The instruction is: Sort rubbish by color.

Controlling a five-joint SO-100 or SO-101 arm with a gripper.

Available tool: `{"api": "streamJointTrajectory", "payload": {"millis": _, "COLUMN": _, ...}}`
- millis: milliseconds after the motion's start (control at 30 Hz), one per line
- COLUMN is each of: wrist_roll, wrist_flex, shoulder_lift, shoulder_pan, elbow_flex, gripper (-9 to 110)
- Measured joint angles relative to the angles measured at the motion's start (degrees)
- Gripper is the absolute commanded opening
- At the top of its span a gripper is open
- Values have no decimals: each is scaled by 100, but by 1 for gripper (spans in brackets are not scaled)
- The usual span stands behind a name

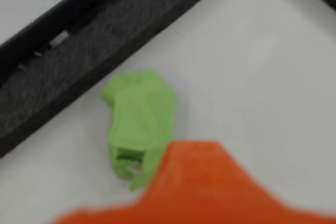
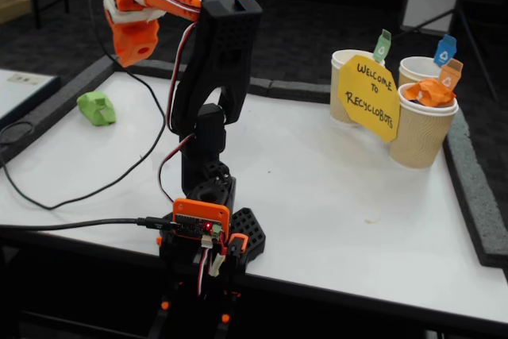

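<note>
The green wad (image 2: pixel 96 107) lies on the table below the gripper (image 2: pixel 133 47), near the left edge. I cannot tell whether the jaws are parted. In the wrist view its long axis runs toward the camera.

Arm (image 2: pixel 214 61) raised, gripper (image 2: pixel 133 47) pointing down (jaw state unclear)

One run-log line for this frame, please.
gripper: raised over green wad, state unclear | green wad: on table, ungrasped | orange wad: in cup | blue wad: unseen
</note>
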Motion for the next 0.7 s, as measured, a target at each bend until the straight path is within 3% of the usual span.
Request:
{"api": "streamJointTrajectory", "payload": {"millis": 467, "wrist_roll": 0, "wrist_flex": -88, "shoulder_lift": -791, "shoulder_pan": -703, "elbow_flex": -404, "gripper": 2}}
{"api": "streamJointTrajectory", "payload": {"millis": 700, "wrist_roll": 0, "wrist_flex": -44, "shoulder_lift": -1230, "shoulder_pan": -729, "elbow_flex": -642, "gripper": 22}}
